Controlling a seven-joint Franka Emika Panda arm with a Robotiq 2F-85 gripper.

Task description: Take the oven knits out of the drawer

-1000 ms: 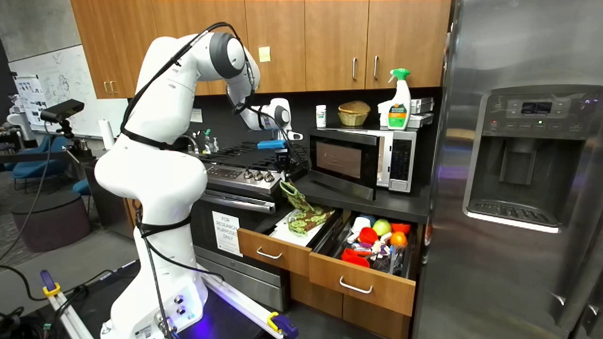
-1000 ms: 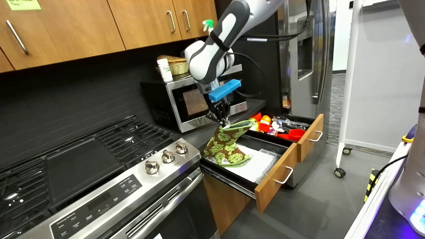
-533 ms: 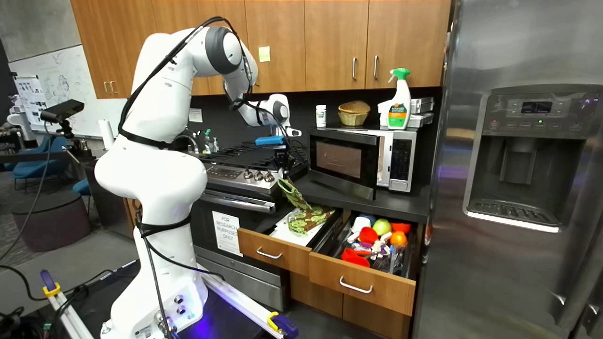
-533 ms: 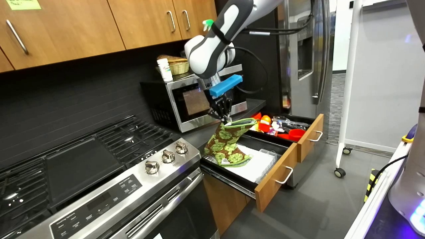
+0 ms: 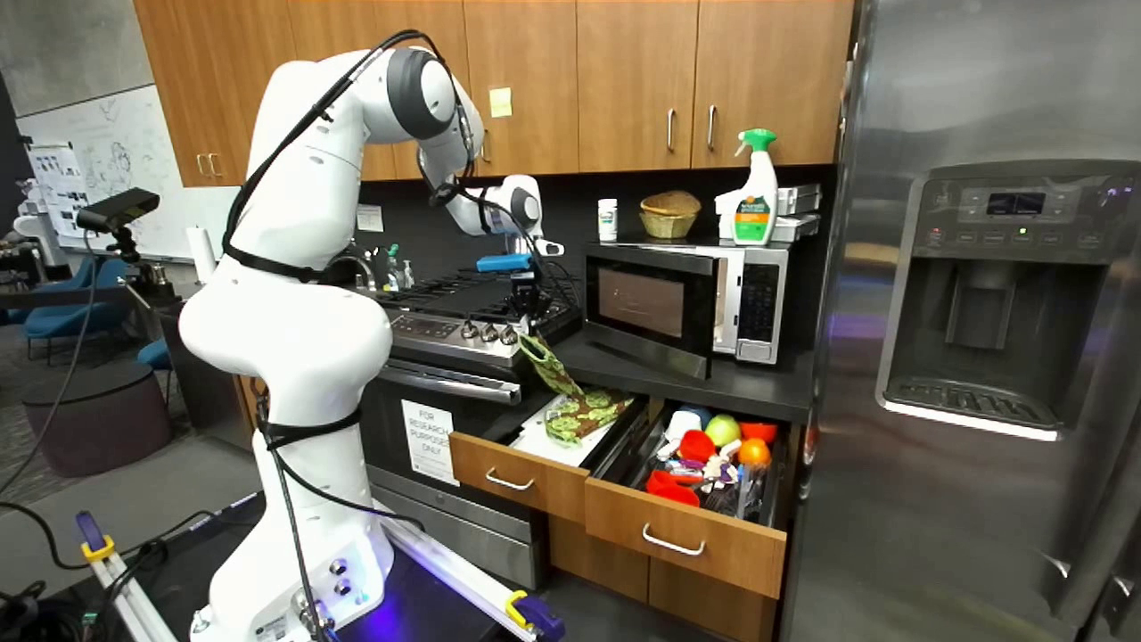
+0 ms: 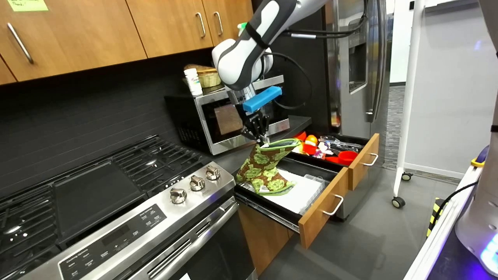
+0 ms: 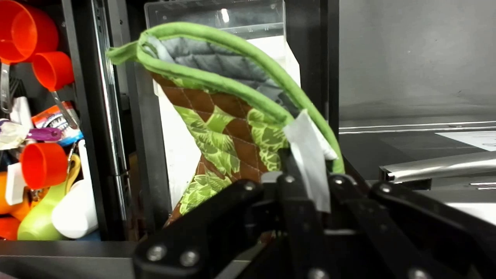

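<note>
In an exterior view | gripper (image 6: 263, 143) pinching oven mitt (image 6: 267, 167) by upper rim | lower end inside drawer (image 6: 317, 216)

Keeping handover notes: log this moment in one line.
Jaws: pinching quilted oven mitt by its cuff | patterned fabric below: in open drawer | removal: unfinished

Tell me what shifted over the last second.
In an exterior view, the end effector has moved slightly up and toward the picture's left, drawing the oven mitt's raised end along. It kept its hold; nothing was let go. The patterned fabric's lower part stays in the open drawer, itself unmoved.
</note>
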